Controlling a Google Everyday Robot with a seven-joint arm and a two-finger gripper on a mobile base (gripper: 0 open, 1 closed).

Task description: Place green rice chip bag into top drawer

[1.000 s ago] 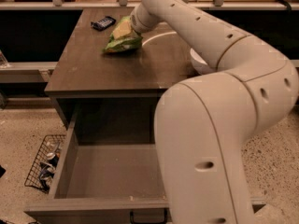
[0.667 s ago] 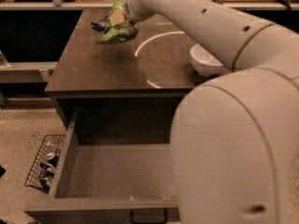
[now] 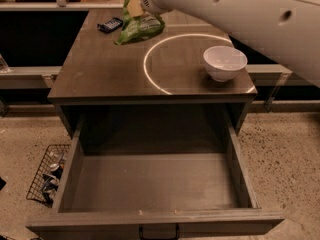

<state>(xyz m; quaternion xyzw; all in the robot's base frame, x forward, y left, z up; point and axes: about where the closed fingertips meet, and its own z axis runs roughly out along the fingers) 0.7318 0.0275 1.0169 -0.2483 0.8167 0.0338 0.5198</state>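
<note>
The green rice chip bag [image 3: 140, 21] hangs in the air above the back left of the dark tabletop [image 3: 100, 74], held at its top by my gripper [image 3: 134, 1] at the top of the view. The gripper's end is in view at the top of the bag. The top drawer [image 3: 150, 181] stands pulled wide open below the tabletop, its inside bare, with its black handle [image 3: 157, 232] at the front edge.
A white bowl [image 3: 225, 61] sits on the right of the tabletop inside a white ring mark. A small dark packet [image 3: 110, 24] lies at the back left. A black wire basket [image 3: 47, 174] with items stands on the floor left of the drawer.
The bag has been lifted off the tabletop and raised; the arm has swung up and away, uncovering the drawer and bowl.
</note>
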